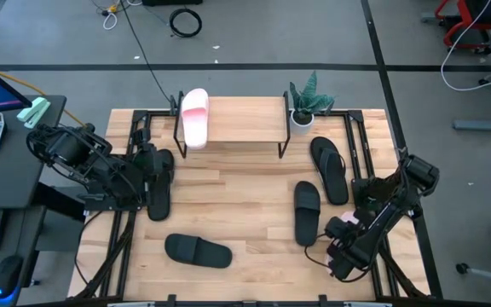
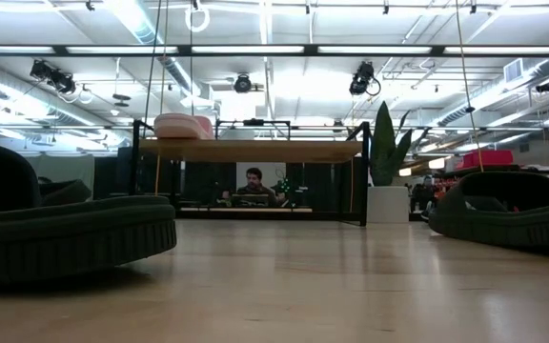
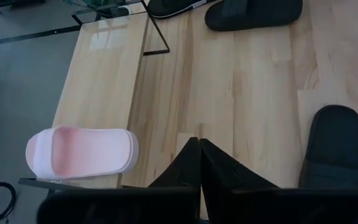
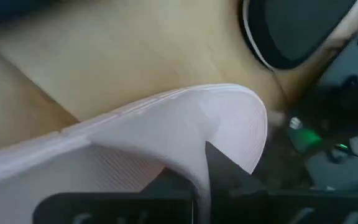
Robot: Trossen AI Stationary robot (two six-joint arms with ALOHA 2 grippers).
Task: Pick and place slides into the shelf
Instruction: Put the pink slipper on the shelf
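Note:
One pale pink slide [image 1: 195,118] lies sole down on the left end of the shelf [image 1: 245,121], also seen in the left wrist view [image 3: 82,152]. My left gripper [image 3: 199,148] is shut and hovers over the table just near of that end. My right gripper [image 1: 337,249], by the table's near right corner, is shut on the second pink slide [image 4: 166,130]. Two black slides [image 1: 197,250] [image 1: 307,211] lie flat on the table. One flip-flop lies right of the shelf. My right gripper has the pink slide's strap pinched between its two fingers [image 4: 229,171]. The slide's rounded end [image 4: 247,118] sticks out past them and it sits tilted. The gripper hides how far in it reaches. Whether it is clear of the table cannot be told.
A potted plant [image 1: 303,109] stands at the shelf's right end. A dark slide-shaped thing [image 1: 158,194] lies just near of the left gripper. Bare tabletop [image 1: 245,188] lies between shelf and black slides. A person [image 2: 254,187] sits in the room beyond the shelf.

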